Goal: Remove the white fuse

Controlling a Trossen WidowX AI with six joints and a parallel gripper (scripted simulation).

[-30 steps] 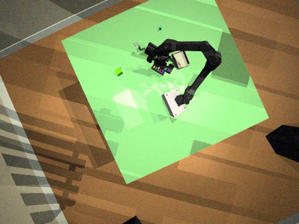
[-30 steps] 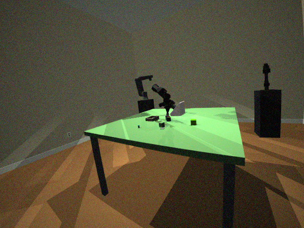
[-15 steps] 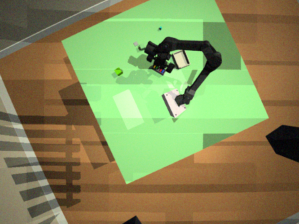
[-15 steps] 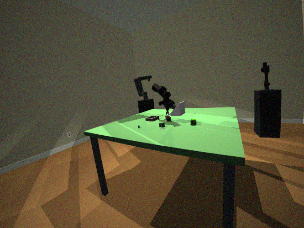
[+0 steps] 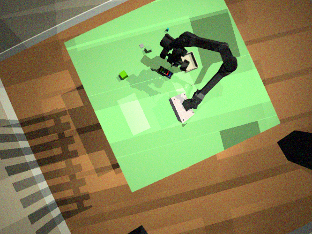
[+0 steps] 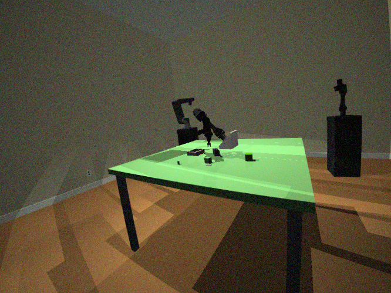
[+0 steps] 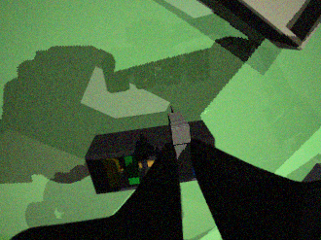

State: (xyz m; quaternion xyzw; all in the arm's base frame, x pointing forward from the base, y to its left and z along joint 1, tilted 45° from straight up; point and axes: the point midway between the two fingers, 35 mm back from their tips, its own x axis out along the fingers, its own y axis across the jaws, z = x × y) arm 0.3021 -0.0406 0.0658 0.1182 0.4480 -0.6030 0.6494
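The white fuse (image 7: 180,128) looks grey in the wrist view. My gripper (image 5: 173,64) (image 6: 209,145) (image 7: 181,149) is shut on it, with its lower end sticking out past the fingertips. Both are raised above the table, clear of the block in height. The black fuse block (image 5: 159,70) (image 6: 216,152) (image 7: 124,142) stands below; yellow, green, red and blue fuses show in it, partly shadowed or hidden by the fingers. The cream tray (image 5: 194,60) (image 6: 193,153) (image 7: 272,1) lies beside the block, at the upper right in the wrist view; its visible floor holds no fuse.
A pale slanted panel (image 5: 178,109) (image 6: 229,140) stands by the arm's base. A green cube (image 5: 123,74) (image 6: 248,157), a small cyan piece (image 5: 167,29) (image 6: 178,162), a pale flat square (image 5: 141,45) (image 6: 208,164) and a small dark block (image 6: 208,160) lie on the green table.
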